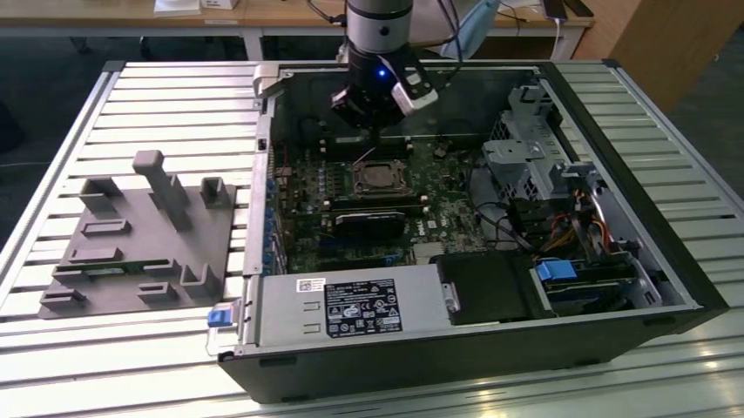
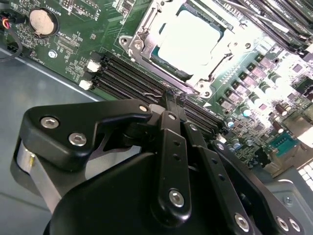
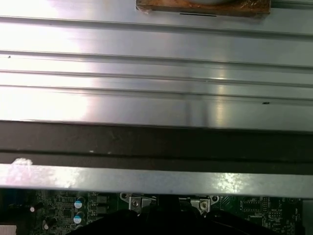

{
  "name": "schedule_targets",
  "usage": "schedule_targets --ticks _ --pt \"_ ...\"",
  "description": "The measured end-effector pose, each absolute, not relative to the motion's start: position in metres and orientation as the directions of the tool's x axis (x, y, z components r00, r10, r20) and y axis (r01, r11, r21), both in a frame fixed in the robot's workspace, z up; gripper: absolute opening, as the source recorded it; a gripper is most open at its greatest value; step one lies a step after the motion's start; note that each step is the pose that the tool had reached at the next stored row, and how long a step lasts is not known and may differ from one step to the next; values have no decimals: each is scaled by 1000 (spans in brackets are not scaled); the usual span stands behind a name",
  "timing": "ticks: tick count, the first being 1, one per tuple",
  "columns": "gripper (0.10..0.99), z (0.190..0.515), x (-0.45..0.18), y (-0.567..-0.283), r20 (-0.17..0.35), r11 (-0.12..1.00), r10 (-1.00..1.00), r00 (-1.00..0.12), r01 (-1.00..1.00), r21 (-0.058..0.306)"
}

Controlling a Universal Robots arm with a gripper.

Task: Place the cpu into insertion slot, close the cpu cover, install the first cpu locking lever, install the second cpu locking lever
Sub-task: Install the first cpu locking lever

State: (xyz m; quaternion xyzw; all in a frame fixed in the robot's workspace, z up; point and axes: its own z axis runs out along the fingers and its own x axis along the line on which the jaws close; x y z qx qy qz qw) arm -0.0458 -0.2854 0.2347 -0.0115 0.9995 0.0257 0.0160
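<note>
We see the cpu [image 2: 188, 39] seated in the slot [image 2: 166, 66], its pale metal top showing through the cut-out of the cover [image 2: 144, 34]. The cover lies flat over the slot and frames the chip on all sides.

In the exterior view a thin lever [image 1: 364, 155] stands tilted up just beside the slot, on the side nearer the arm. The end effector [image 1: 355, 117] hangs above that same side of the slot, apart from the lever and clear of the board.

In the second wrist view the end effector [image 2: 172, 98] has its black fingers [image 2: 171, 147] drawn together. We make out nothing gripped between them. Their tips point at the memory slots [image 2: 132, 73] that run just beside the slot. A coin cell [image 2: 43, 22] sits well apart from the slot, near the edge of the board.

The slot lies inside the open case [image 1: 628, 287], which rests on the slatted counter [image 1: 174, 96]. A grey fixture [image 1: 139, 235] sits on the counter outside the case, well apart from the slot. In the first wrist view we see the counter's slats beyond the case wall.
</note>
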Motion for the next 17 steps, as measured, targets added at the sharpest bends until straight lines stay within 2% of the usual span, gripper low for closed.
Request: schedule_targets --ticks 17 --pt "106 230 -37 -284 -32 999 -22 -999 -24 46"
